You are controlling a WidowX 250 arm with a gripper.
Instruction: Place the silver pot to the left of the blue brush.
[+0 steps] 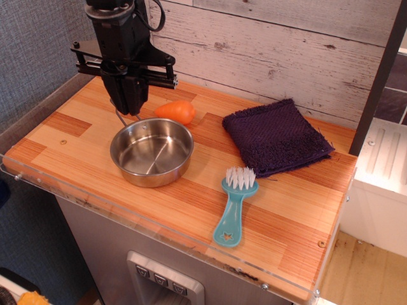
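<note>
The silver pot (151, 151) stands upright and empty on the wooden counter, left of centre. Its thin wire handle (117, 117) rises at its back left rim. My black gripper (130, 109) points down just behind the pot, its fingertips close together at the top of that handle, but not holding it. The blue brush (233, 206) lies to the right of the pot near the front edge, white bristles pointing away, star cutout toward the front. Pot and brush are apart.
An orange carrot-like toy (177, 111) lies on its side just behind the pot, right of my gripper. A folded purple cloth (275, 135) lies at the back right. A clear plastic lip (159, 236) runs along the front edge. A plank wall stands behind.
</note>
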